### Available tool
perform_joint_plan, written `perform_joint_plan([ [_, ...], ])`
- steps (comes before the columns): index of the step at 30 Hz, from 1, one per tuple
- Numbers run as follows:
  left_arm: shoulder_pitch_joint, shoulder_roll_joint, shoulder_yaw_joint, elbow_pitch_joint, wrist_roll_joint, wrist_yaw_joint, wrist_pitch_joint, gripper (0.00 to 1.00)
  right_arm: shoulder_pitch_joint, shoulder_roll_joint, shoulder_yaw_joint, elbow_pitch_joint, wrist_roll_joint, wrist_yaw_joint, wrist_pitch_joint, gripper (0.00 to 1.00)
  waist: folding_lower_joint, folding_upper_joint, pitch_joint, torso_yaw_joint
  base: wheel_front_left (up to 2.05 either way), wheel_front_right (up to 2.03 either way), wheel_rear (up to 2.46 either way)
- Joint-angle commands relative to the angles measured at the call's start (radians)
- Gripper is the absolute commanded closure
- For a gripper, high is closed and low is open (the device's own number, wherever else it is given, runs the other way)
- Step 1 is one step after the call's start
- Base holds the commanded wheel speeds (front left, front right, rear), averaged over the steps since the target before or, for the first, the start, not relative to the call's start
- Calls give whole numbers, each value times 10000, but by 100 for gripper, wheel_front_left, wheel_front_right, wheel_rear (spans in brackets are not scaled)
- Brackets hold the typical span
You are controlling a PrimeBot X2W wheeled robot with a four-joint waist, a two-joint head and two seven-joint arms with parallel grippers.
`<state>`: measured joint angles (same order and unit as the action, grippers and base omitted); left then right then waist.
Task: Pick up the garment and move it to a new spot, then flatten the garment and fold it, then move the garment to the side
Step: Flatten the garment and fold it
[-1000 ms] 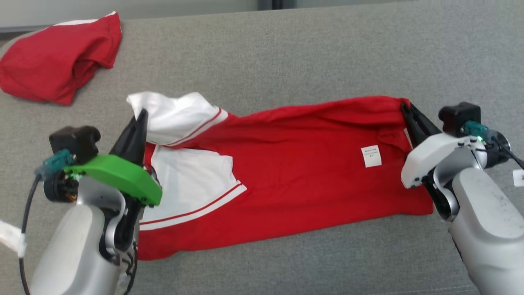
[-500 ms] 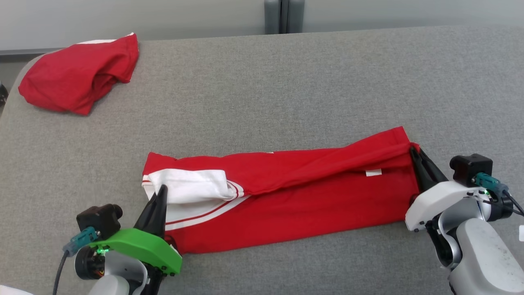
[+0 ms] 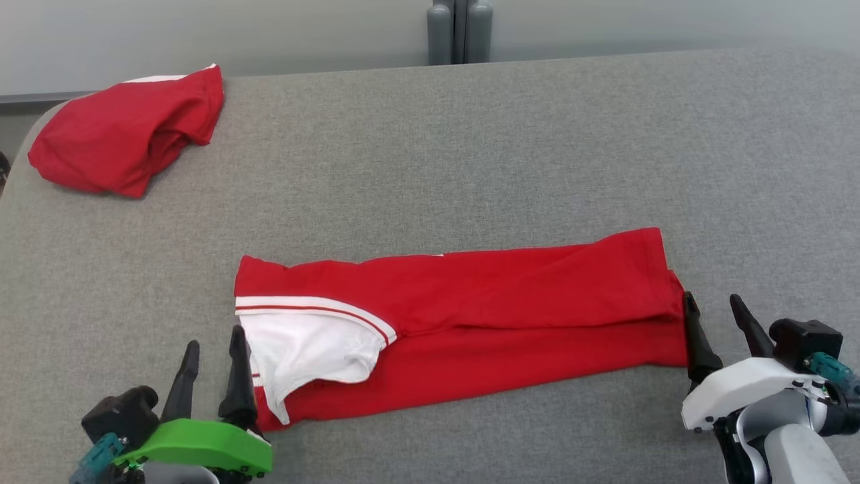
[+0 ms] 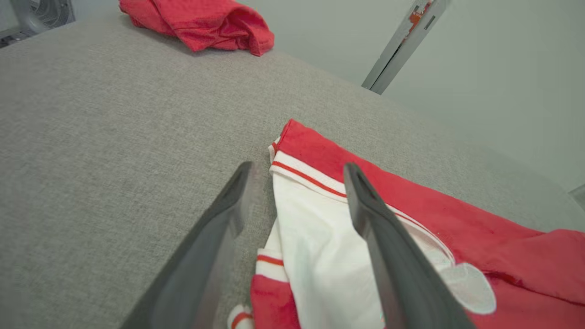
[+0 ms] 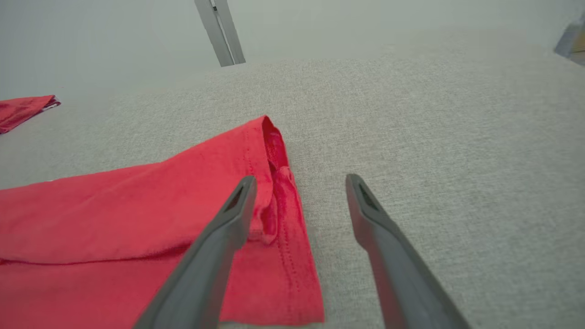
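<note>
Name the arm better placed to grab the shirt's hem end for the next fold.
Right, probably: the right fingers stand open right at the shirt's hem; the left fingers are at the sleeve end.

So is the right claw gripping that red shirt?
No, the right gripper stands open and the red shirt lies loose by it.

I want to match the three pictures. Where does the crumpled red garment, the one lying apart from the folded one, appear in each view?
Head view: the crumpled red garment is at the upper left, on the far corner of the table.
Left wrist view: garment at the top edge, left of centre.
Right wrist view: garment at the left edge, a small strip.
Shared landmark: the grey post behind the table.
</note>
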<state>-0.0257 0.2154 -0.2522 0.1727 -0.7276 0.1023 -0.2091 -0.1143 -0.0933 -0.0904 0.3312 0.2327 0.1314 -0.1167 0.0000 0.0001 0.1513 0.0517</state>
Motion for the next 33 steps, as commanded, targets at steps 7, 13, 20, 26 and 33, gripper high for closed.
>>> perform_joint_plan([
  [7, 393, 23, 248, -515, 541, 362, -397, 0, 56, 77, -196, -497, -277, -15, 453, 0, 0, -1, -156, 91, 0, 0, 0],
  [13, 414, -52, 306, -615, 806, 466, -482, 0, -538, -175, 226, -243, -454, -15, 1428, 0, 0, -1, -188, 373, 0, 0, 0],
  [20, 436, -115, 272, -669, 938, 479, -513, 0, -1059, -585, -39, 797, -708, -15, 2506, 0, 0, -1, -99, 853, 0, 0, 0],
  [26, 417, -154, 301, -733, 989, 553, -529, 0, -1308, -822, -42, 1686, -615, -15, 3139, 0, 0, -1, -22, 1104, 0, 0, 0],
  [33, 424, -130, 289, -783, 1044, 583, -537, 0, -1485, -846, 247, 2252, -142, -15, 3606, 100, 0, -1, -23, 1087, 0, 0, 0],
])
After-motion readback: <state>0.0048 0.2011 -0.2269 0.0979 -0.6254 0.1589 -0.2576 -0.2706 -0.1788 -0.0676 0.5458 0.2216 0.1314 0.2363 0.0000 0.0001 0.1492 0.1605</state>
